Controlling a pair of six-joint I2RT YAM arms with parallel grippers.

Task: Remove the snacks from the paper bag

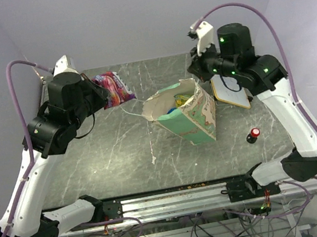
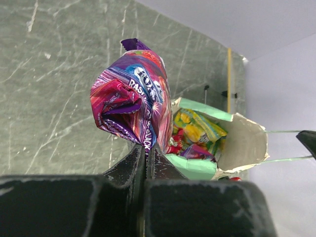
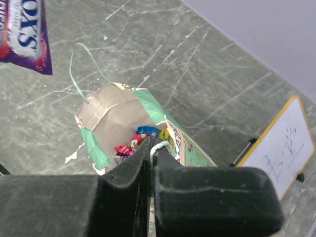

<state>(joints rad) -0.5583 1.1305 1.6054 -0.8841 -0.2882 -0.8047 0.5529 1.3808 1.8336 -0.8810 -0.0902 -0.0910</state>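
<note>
The mint-green paper bag [image 1: 192,118] lies tilted at the table's middle with its torn mouth open toward the back. My left gripper [image 2: 147,148] is shut on a purple snack packet [image 2: 131,94], held up in the air left of the bag [image 2: 247,143]. The same packet [image 1: 113,88] shows at the back left in the top view. More snacks [image 2: 195,131] in yellow, red and purple lie inside the bag. My right gripper [image 3: 155,146] is shut on the bag's pale string handle at the rim, above the red and blue snacks [image 3: 131,144] inside.
A small whiteboard [image 1: 231,94] leans at the right, just behind my right gripper [image 1: 198,76]. A red-capped black knob [image 1: 253,134] stands on the table right of the bag. The bag's other string handle [image 3: 81,69] trails loose over the grey marbled table [image 1: 104,159].
</note>
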